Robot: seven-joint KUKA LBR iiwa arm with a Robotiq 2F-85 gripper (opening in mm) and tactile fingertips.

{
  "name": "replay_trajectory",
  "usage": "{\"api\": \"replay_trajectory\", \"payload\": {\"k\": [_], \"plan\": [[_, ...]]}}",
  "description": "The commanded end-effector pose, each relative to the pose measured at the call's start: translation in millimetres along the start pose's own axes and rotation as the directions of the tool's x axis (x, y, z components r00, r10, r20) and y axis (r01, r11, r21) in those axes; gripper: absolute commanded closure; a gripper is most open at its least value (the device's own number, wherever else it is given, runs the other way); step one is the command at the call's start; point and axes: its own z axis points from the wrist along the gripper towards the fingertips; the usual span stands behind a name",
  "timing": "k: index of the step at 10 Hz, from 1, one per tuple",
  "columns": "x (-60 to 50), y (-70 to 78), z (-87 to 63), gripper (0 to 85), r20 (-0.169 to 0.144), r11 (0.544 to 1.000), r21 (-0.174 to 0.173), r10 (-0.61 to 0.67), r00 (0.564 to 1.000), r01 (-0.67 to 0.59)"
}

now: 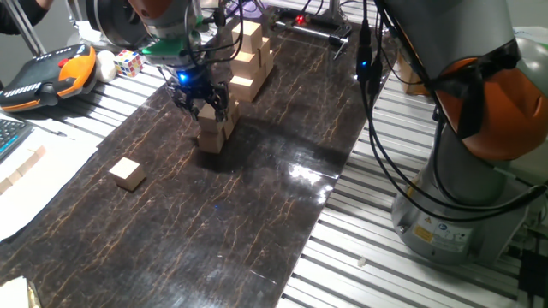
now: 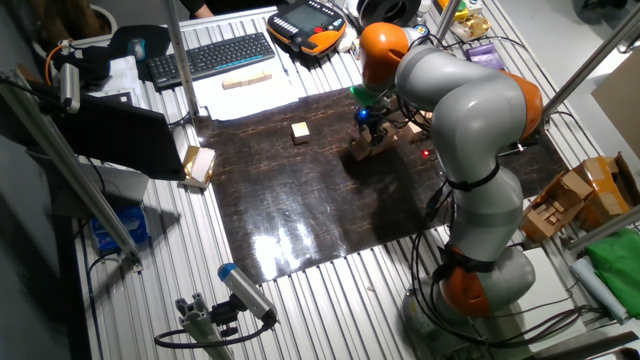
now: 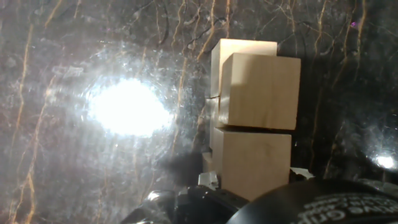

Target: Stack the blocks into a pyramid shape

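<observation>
Hovering directly over the pyramid shape [image 1: 214, 130], the gripper [image 1: 204, 104] is sitting right at the pile's top; whether its jaws are clamping the uppermost cube, I cannot tell. One loose block [image 1: 128, 174] is lying well apart, off to the gripper's side.

This is a robotics lab. A large grey and orange jointed robot arm [image 2: 470, 150] stands bolted at one edge of a desk [image 2: 330, 300] built from ribbed aluminium profile, with a dark marbled mat [image 2: 300, 210] laid over its middle. Loose black cables [image 1: 385, 145] hang beside the arm's base. At the far edge lie a black computer keyboard [image 2: 210, 57] and an orange and black handheld control pendant [image 2: 310, 25]. Bare metal frame posts [image 2: 180, 50] rise around the desk.
</observation>
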Motion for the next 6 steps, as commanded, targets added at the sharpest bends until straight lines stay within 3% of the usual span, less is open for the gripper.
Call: {"api": "replay_trajectory", "payload": {"k": [1, 6], "plan": [[0.0, -0.4, -0.6, 26.3, -0.003, 1.000, 0.000, 0.000, 1.000, 0.000], [1.0, -1.8, -3.3, 24.3, -0.001, 1.000, 0.012, -0.006, 1.000, 0.006]]}}
